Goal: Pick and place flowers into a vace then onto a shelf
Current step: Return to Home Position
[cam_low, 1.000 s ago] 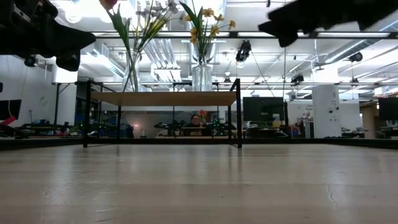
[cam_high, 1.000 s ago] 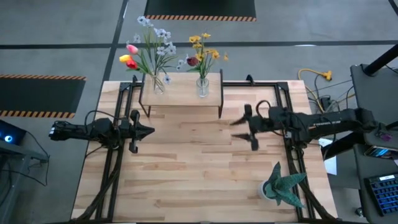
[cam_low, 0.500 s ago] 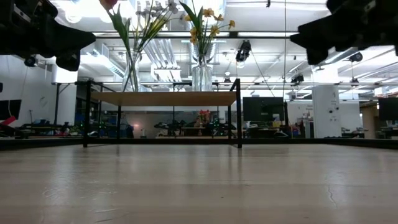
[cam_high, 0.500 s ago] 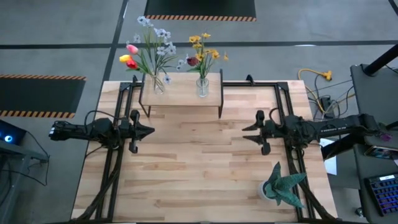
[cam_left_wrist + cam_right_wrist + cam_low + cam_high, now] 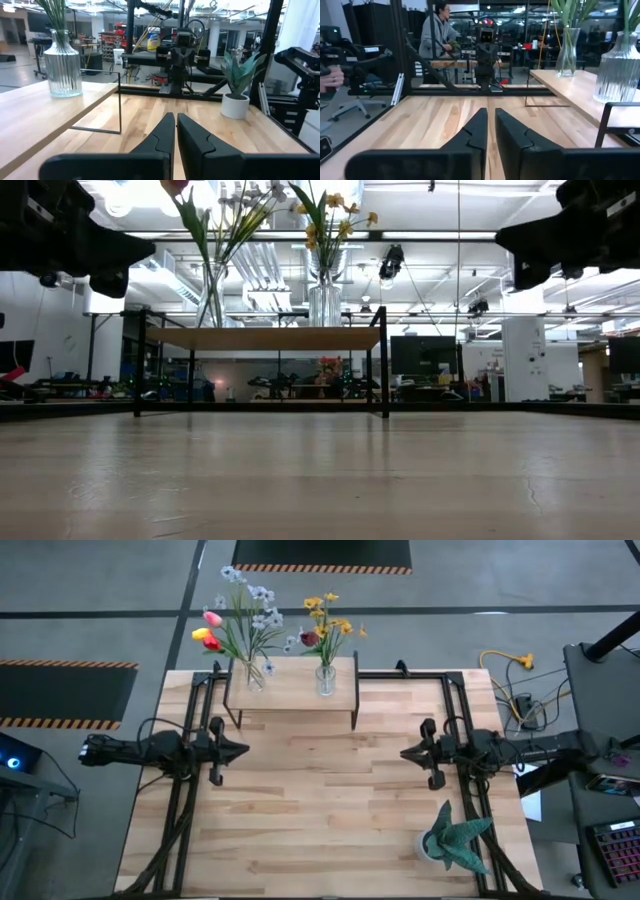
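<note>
Two glass vases (image 5: 254, 678) of flowers (image 5: 240, 625) on the small shelf (image 5: 290, 692), left gripper (image 5: 243, 750) closed and empty over the table (image 5: 320, 830), right gripper (image 5: 404, 753) closed opposite

No lettering, number, brand or sign can be read in any of the views.
</note>
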Controlling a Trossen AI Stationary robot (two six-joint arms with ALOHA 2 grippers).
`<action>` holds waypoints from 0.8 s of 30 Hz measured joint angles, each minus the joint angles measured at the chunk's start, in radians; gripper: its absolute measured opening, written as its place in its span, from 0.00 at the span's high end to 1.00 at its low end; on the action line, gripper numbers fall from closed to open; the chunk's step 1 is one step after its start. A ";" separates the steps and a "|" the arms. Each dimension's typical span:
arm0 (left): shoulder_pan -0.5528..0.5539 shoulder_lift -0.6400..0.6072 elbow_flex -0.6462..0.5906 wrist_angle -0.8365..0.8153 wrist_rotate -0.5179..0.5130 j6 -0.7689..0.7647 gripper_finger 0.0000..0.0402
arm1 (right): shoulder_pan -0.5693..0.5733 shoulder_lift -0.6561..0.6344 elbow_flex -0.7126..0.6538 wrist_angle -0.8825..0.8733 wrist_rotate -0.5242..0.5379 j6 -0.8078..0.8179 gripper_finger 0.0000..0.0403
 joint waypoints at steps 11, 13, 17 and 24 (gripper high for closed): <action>0.000 -0.001 -0.050 0.057 -0.005 0.000 0.99 | 0.000 -0.112 -0.060 -0.042 -0.002 0.011 0.98; 0.000 -0.001 -0.073 0.092 -0.005 0.000 0.99 | 0.000 -0.112 -0.060 -0.058 -0.002 0.015 0.98; 0.000 0.001 -0.079 0.097 -0.012 0.005 0.99 | 0.000 -0.110 -0.062 -0.084 -0.001 0.028 0.98; 0.000 0.001 -0.079 0.090 -0.022 0.011 0.99 | 0.000 -0.110 -0.062 -0.091 -0.001 0.038 0.98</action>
